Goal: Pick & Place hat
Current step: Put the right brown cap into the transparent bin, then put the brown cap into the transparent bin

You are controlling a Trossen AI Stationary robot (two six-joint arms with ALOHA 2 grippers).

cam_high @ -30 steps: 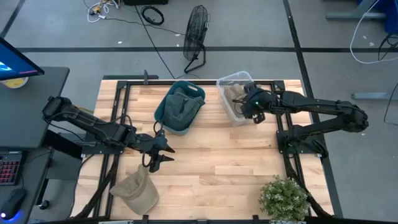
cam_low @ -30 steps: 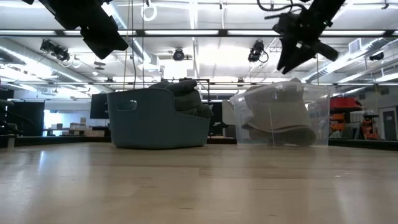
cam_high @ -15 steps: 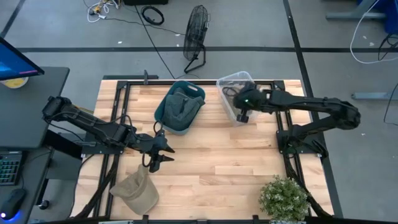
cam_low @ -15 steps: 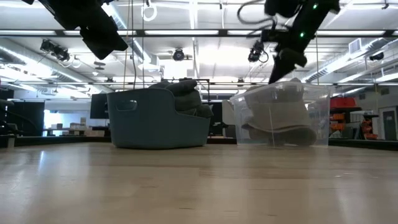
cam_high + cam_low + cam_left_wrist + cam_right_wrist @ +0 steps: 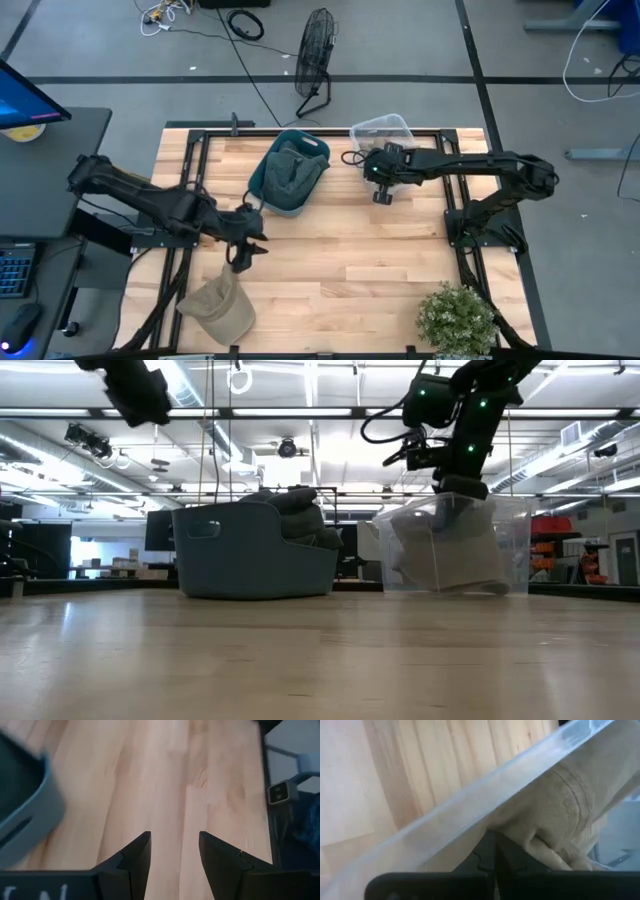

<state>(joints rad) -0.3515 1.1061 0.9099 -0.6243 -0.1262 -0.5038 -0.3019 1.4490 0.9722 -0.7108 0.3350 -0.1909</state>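
Right jaws (image 5: 492,851) pinched on tan hat (image 5: 555,815) inside clear bin (image 5: 385,128), left jaws (image 5: 172,851) parted, empty

A black floor fan (image 5: 316,55) stood on the grey floor beyond the table's far edge, with cables (image 5: 240,25) lying near it. A small green plant (image 5: 457,318) sat at the wooden table's (image 5: 340,270) near right corner. A desk (image 5: 45,150) stood left of the table.

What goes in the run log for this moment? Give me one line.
right gripper: in clear bin, fingers shut on tan hat | left gripper: open over table | second tan hat: near table edge | teal bin: holds grey hats
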